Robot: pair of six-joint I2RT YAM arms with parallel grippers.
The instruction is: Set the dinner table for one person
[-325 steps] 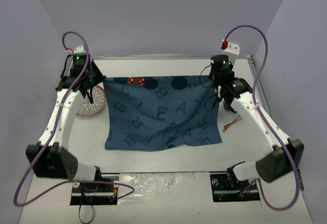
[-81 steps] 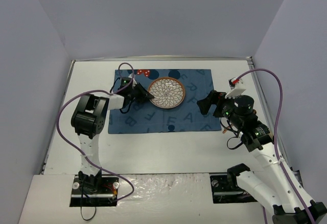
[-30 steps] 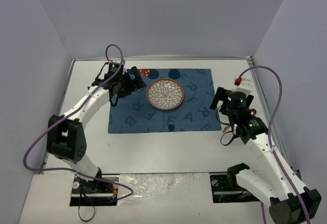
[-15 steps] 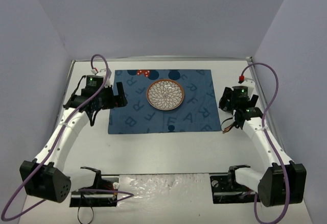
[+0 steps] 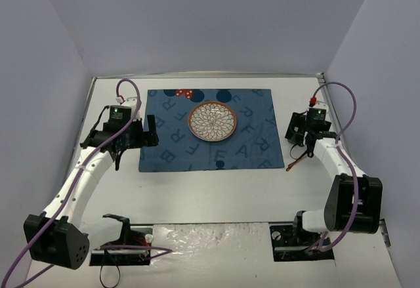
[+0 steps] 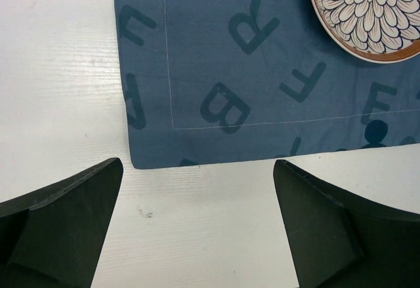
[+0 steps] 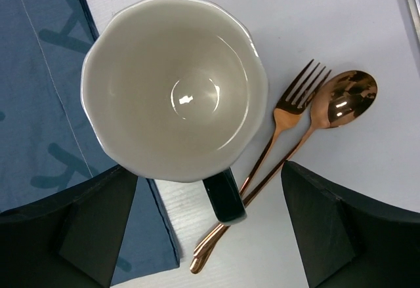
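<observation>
The mug (image 7: 174,88) sat straight below the right pincer (image 7: 207,170), which gaped wide, apparently empty, the handle lying between its fingers.

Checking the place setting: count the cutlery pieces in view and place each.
2. A copper fork and a copper spoon lie side by side on the white table, beside the cup, off the blue placemat. Others may be hidden.
</observation>
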